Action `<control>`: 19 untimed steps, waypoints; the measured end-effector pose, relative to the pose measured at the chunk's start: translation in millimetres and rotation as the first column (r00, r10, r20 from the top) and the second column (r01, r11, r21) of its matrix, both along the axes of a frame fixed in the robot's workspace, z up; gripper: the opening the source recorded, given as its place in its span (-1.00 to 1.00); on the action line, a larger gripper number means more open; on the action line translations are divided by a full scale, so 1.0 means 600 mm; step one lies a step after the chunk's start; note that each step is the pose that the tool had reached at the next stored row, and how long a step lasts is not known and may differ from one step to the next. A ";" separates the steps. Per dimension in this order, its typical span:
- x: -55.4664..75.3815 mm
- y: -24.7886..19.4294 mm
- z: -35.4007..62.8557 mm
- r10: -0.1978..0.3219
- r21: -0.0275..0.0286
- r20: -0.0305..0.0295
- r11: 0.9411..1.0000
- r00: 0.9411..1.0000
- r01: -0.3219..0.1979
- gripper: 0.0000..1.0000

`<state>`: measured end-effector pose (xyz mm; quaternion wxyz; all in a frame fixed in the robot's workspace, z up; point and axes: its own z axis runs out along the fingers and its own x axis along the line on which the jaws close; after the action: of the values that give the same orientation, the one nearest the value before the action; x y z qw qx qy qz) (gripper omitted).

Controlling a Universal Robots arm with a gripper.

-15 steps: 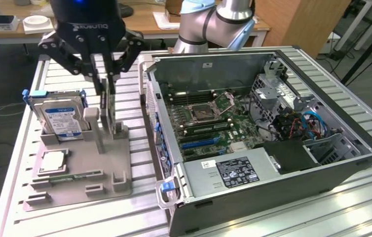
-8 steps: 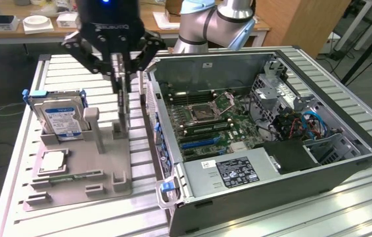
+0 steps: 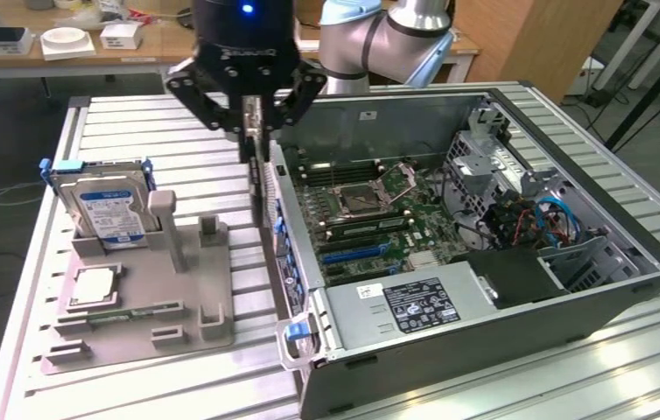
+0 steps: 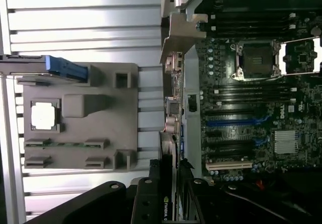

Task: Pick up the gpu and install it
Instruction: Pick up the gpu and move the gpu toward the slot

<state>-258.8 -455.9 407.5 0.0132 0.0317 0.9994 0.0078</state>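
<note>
My gripper (image 3: 256, 122) is shut on the gpu (image 3: 263, 184), a thin dark card that hangs edge-on below the fingers. The card is held above the left wall of the open computer case (image 3: 610, 289), between the case and the grey holder. In the wrist view the gpu (image 4: 171, 108) runs lengthwise away from my gripper (image 4: 171, 199), with its pale grey bracket (image 4: 179, 32) at the far end. It lies just outside the motherboard (image 4: 251, 108), and the blue expansion slots (image 4: 229, 122) sit beside it inside the case.
A grey parts holder (image 3: 190, 337) lies on the slatted table at the exterior view's left, carrying a hard drive with a blue label (image 3: 102, 206), a processor chip (image 3: 94, 284) and a memory stick (image 3: 120, 313). The power supply (image 3: 412, 302) fills the case's near corner.
</note>
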 end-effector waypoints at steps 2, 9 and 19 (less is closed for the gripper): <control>0.015 0.0021 -0.003 0.000 0.000 0.000 1.000 1.000 0.000 -0.47; 0.067 0.0093 -0.012 0.000 0.000 -0.001 1.000 1.000 0.000 -0.47; 0.067 0.0230 0.017 0.000 0.003 0.000 1.000 1.000 0.000 -0.47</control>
<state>-218.8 -442.1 417.8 0.0132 0.0320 0.9994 0.0091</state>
